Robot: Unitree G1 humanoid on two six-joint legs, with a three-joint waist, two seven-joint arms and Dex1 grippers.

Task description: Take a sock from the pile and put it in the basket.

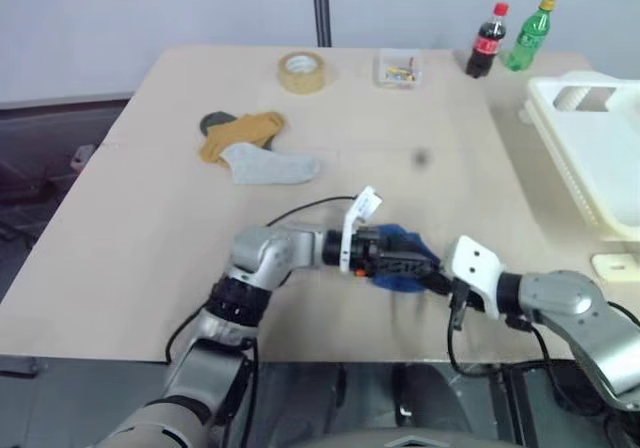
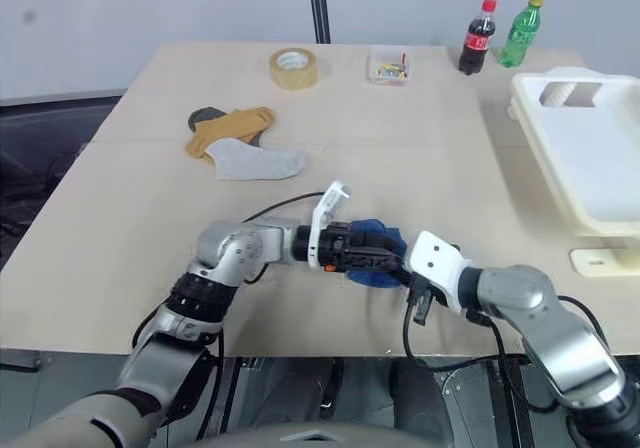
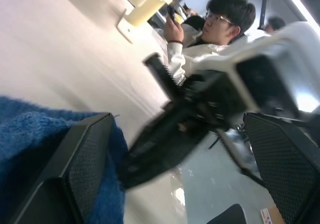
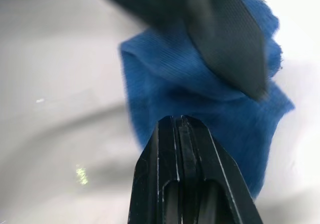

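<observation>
No readable text, label or number on anything.

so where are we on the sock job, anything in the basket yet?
Not yet. Done: a blue sock is off the pile and near the table's front edge. In hand: both pincers meet at it, the left pincer open around it and the right pincer shut, its tip at the cloth. I can't confirm a grip. Left: carry it to the white basket, which shows no sock inside.
</observation>
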